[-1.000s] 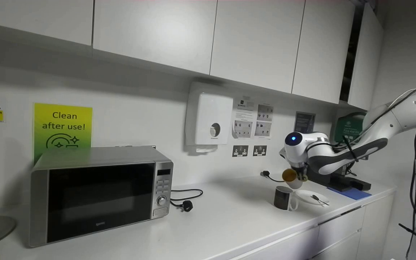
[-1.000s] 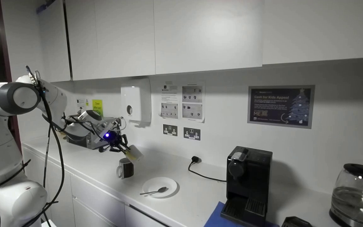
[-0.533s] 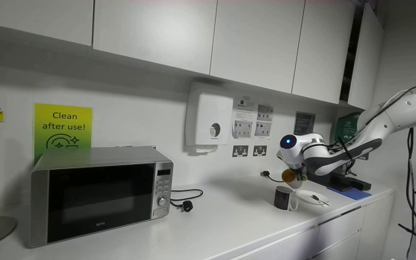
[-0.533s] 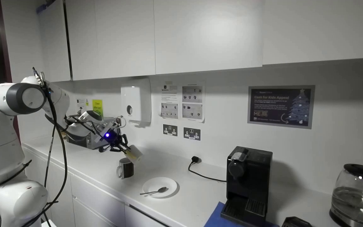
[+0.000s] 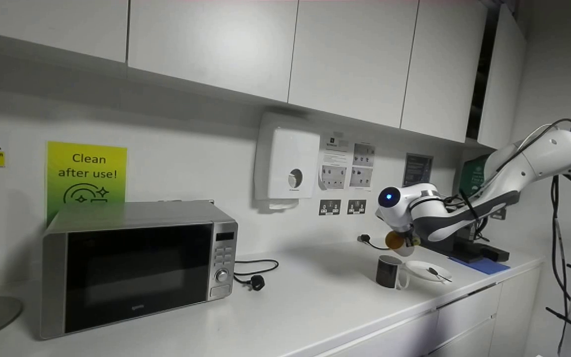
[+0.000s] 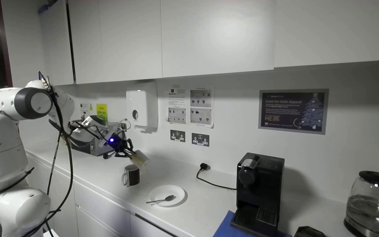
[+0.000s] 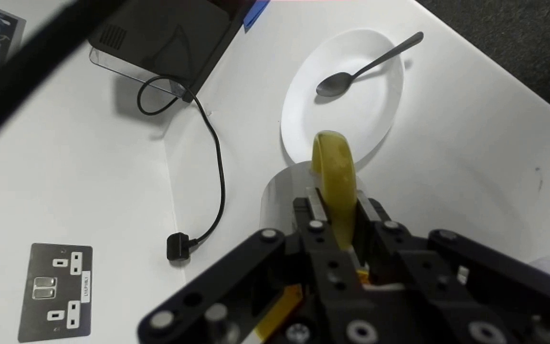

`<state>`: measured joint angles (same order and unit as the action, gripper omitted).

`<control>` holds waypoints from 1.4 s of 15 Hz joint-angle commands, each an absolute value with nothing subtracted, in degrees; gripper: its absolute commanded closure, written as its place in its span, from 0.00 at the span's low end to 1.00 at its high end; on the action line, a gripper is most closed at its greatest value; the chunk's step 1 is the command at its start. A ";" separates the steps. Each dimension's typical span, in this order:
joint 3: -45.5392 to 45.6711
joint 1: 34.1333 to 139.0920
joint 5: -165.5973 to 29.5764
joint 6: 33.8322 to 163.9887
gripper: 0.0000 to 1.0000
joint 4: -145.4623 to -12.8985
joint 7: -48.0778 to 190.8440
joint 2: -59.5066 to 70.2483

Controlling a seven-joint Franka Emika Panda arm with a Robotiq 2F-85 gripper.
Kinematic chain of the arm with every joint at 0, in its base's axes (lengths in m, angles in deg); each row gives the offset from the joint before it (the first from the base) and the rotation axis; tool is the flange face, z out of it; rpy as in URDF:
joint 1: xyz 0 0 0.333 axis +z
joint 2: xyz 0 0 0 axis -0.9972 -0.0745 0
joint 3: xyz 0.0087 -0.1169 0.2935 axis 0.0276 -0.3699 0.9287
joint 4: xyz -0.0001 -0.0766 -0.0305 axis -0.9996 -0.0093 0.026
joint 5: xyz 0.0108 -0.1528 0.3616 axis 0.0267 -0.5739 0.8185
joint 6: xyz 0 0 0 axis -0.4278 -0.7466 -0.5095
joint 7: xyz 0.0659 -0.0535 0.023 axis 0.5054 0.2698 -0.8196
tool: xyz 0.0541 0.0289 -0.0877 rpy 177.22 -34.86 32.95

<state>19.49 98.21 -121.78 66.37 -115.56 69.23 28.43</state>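
Aloft, a black robot gripper (image 7: 340,205) clamps its jaws on the curved yellow handle (image 7: 337,160) of a white cylindrical ceramic-looking mug (image 6: 143,158), its body just beyond them, long axis slanting, mouth away from the round white plate (image 7: 308,119) ahead, which bears a metal spoon (image 7: 334,85). Near and below the jaws, a black white-handled mug (image 6: 133,176) stands upright.

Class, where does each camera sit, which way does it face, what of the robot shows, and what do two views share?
In an exterior view: near the microwave, facing slantwise along the counter; the arm shows at picture right.
In an exterior view: near the coffee machine, facing toward the microwave end; the arm shows at picture left.
Wrist view: behind the gripper, which shows shut on a yellow mug handle, looking down at the plate and spoon.
Shared: both exterior views show the dark mug, plate and spoon.
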 commanded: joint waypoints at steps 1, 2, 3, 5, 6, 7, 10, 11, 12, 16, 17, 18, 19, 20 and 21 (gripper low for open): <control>19.94 99.36 -124.30 61.36 0.96 -112.36 67.83 27.00; 20.03 99.53 -124.54 60.81 0.96 -112.09 67.82 26.65; 20.15 99.69 -124.82 60.02 0.96 -111.77 67.66 26.24; 20.23 100.17 -125.53 58.36 0.96 -111.32 67.49 25.46; 20.27 100.34 -125.82 57.57 0.96 -111.12 67.39 25.10; 20.31 100.52 -126.11 56.67 0.96 -110.85 67.35 24.73; 20.48 100.90 -126.78 54.56 0.96 -110.39 67.04 24.06; 20.56 100.96 -126.98 53.96 0.96 -110.26 66.85 23.88; 20.64 101.04 -127.24 53.21 0.96 -110.17 66.73 23.73; 20.93 101.72 -127.71 50.55 0.96 -109.85 66.11 23.41; 21.09 101.89 -127.79 49.89 0.96 -109.76 65.96 23.35; 21.23 102.07 -127.86 49.43 0.96 -109.69 65.84 23.27; 21.35 102.24 -127.96 48.91 0.96 -109.63 65.72 23.18; 21.49 102.36 -128.10 48.45 0.96 -109.58 65.61 23.09; 21.64 102.46 -128.19 48.00 0.96 -109.51 65.45 23.00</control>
<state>21.16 101.66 -125.63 52.22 -111.70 67.45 23.59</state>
